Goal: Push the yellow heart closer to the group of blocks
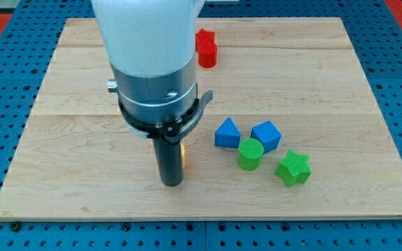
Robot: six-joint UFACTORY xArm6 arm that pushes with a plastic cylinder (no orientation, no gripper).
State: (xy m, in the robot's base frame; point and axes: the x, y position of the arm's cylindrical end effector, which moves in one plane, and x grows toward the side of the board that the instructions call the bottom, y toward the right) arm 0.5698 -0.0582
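Only a thin yellow sliver of the yellow heart (183,156) shows at the right edge of my rod; the rest is hidden behind the rod. My tip (171,184) rests on the board just left of and below that sliver, touching or nearly touching it. The group lies to the view's right: a blue triangular block (227,133), a blue cube-like block (266,135), a green cylinder (250,153) and a green star (293,168). The heart is a short gap left of the blue triangular block.
A red block (206,48) sits near the view's top, right of the arm's white body (145,42). The wooden board (68,174) lies on a blue pegboard table. The arm's body hides the board's upper middle.
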